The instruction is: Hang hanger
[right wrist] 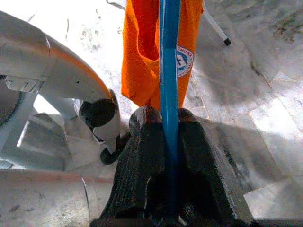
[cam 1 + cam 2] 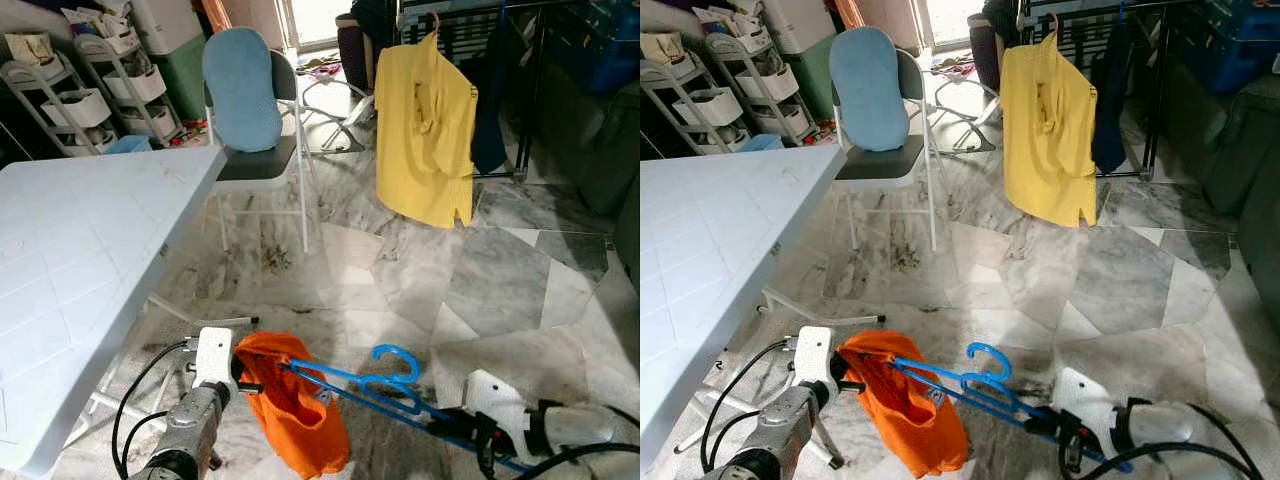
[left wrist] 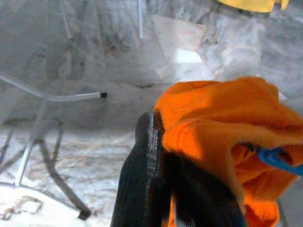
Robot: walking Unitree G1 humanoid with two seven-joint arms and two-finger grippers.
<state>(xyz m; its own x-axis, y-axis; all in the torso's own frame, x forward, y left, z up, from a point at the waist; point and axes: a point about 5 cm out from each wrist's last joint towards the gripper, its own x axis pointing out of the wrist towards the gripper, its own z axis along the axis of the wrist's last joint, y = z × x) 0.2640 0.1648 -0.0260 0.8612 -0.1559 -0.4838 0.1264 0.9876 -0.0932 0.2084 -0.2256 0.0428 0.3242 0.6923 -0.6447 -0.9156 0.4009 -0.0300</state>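
Observation:
A blue plastic hanger (image 2: 385,385) stretches low across the front of the scene, its hook curling up at the middle. An orange shirt (image 2: 295,405) hangs from my left gripper, with the hanger's left end in its opening. My left gripper (image 2: 250,385) is shut on the shirt's collar edge; in the left wrist view the black fingers (image 3: 147,175) pinch the orange cloth (image 3: 222,142). My right gripper (image 2: 455,428) is shut on the hanger's bar, and the right wrist view has the blue bar (image 1: 169,94) clamped between the fingers (image 1: 147,156). A dark clothes rack (image 2: 470,15) stands at the back right, holding a yellow shirt (image 2: 425,130).
A white folding table (image 2: 90,260) runs along the left, its metal legs (image 2: 190,320) near my left arm. A folding chair (image 2: 255,150) with a blue cushion stands behind it. Shelves of bins (image 2: 90,90) sit far left. Marble floor (image 2: 480,280) lies open toward the rack.

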